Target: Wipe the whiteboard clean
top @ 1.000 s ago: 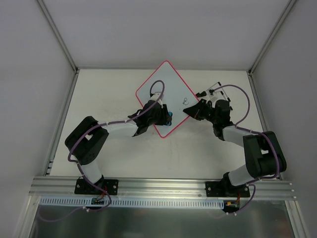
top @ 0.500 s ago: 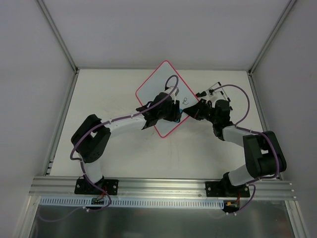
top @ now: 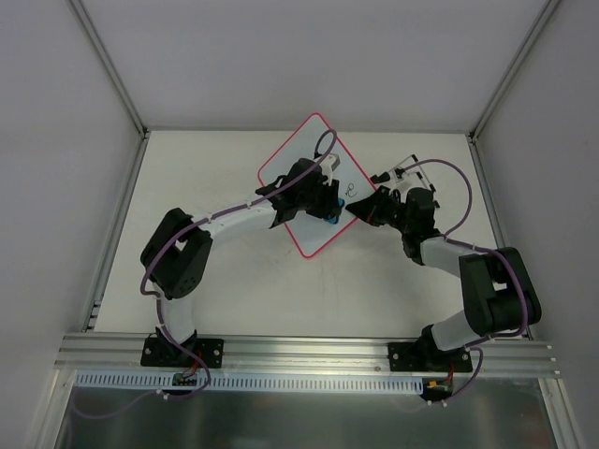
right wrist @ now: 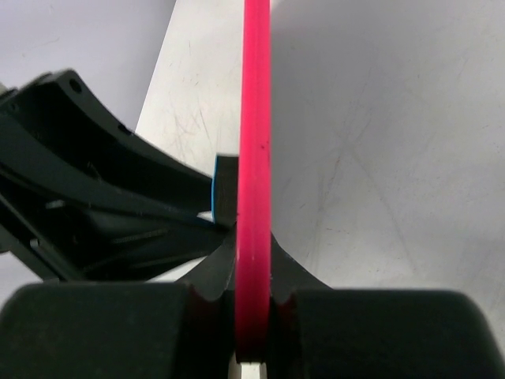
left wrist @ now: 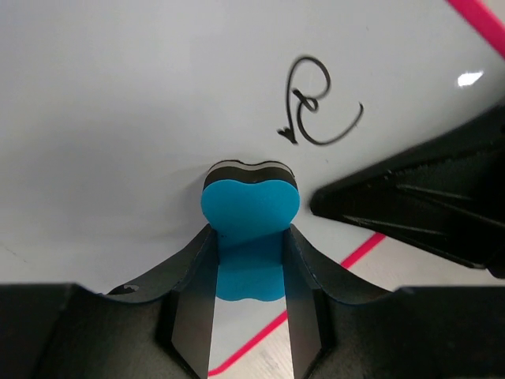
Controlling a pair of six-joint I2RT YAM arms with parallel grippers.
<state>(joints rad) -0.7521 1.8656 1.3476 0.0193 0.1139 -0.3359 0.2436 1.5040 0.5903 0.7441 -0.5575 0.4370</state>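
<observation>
The left gripper (left wrist: pixel 248 237) is clenching the blue eraser (left wrist: pixel 249 207) and has been advancing across the whiteboard (top: pixel 295 161) from its near edge. The eraser is now sitting just short of the unwiped scribble (left wrist: pixel 319 110). The right gripper (right wrist: pixel 254 316) is clamping the whiteboard's rim above the table (top: pixel 374 290).

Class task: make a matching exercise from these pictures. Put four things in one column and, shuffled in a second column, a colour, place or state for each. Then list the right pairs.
Things
1. whiteboard
2. eraser
3. scribble
4. right gripper

Descriptions
A. blue, held between the fingers of the left gripper
B. black, not yet wiped off
C. clamped on the pink rim
D. white face with a pink edge

Pairs: 1-D, 2-A, 3-B, 4-C
</observation>
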